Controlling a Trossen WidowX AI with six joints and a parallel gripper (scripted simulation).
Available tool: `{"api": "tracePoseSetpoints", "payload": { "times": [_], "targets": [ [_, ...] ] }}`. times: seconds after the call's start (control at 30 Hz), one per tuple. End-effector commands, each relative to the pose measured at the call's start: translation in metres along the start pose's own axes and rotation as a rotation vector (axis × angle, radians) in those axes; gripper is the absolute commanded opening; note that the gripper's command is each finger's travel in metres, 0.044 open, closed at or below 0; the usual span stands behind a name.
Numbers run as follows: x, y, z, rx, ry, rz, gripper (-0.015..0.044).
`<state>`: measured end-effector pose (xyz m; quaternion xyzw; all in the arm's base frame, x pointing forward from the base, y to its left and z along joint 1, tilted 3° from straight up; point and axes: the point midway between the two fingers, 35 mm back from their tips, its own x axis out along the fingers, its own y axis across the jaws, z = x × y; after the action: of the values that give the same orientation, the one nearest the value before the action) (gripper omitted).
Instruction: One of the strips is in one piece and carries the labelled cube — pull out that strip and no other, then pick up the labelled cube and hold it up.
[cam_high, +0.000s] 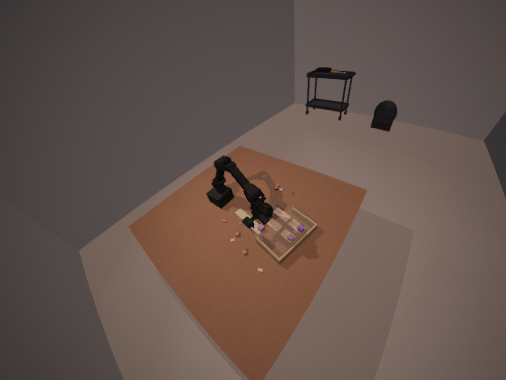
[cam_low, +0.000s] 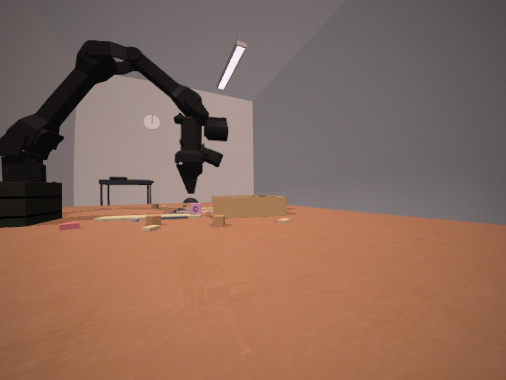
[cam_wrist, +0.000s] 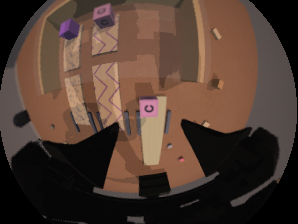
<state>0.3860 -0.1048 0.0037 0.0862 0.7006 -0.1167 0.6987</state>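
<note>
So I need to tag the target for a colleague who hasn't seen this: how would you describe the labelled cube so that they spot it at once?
Start at the shallow wooden tray on the brown mat. At its side nearest the arm's base a plain cream strip runs out, and the labelled cube sits on it, below the open gripper. Unlike the purple cube inside the tray, it is pink with a dark mark on top.

A pale cream flat strip (cam_wrist: 152, 141) carries a pink cube with a dark letter mark (cam_wrist: 150, 107). Another strip in the upper left of the wrist view bears a purple zigzag pattern (cam_wrist: 104, 82). A purple cube and another pink one lie beyond. The tabletop (cam_low: 300, 300) is orange-brown; the tan wooden tray (cam_low: 248, 205) is lighter. The fingers are black.
</note>
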Motion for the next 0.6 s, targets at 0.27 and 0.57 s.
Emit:
{"api": "tracePoseSetpoints", "payload": {
  "times": [0.27,0.57],
  "targets": [
    [0.007,0.000,0.012,0.006,-0.004,0.000,0.0250],
    [0.022,0.000,0.012,0.006,-0.004,0.000,0.0250]
  ]
}}
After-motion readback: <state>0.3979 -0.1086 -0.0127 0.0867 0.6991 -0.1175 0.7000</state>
